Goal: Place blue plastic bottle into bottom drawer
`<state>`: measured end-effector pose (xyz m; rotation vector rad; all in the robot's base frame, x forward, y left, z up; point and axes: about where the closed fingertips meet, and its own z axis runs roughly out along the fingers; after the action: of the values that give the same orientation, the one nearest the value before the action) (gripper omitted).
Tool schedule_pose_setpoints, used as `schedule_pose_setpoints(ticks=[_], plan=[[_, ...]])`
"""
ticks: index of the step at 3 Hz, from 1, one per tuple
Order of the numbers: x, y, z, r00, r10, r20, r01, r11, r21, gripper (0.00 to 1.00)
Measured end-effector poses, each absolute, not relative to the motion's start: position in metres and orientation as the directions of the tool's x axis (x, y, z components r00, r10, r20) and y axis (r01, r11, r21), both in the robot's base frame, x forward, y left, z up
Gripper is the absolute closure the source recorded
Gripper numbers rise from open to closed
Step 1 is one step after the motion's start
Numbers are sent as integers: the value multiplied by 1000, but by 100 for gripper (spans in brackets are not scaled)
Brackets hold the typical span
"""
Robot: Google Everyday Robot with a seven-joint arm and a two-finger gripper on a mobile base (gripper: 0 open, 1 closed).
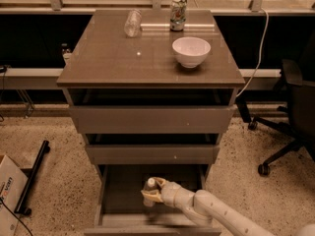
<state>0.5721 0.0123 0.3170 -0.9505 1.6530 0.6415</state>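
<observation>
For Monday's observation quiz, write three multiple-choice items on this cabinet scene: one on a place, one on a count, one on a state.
1. Where is the end effector? A, above the cabinet; B, inside the deep grey-brown bottom drawer; C, on the floor.
2. How many things are on the grey-brown cabinet top? A, one; B, three; C, five.
3. The bottom drawer is: A, open; B, shut; C, removed.
Key: B, it grips the small blue plastic bottle there. B, clear plastic bottle, green-patterned drink can, white round bowl. A, its inside shows.
</observation>
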Motion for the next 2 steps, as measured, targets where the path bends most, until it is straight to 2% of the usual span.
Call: schedule_pose_setpoints(ticks=[2], plan=[[571,11,265,-190,-279,-941,-825,565,-1,55]])
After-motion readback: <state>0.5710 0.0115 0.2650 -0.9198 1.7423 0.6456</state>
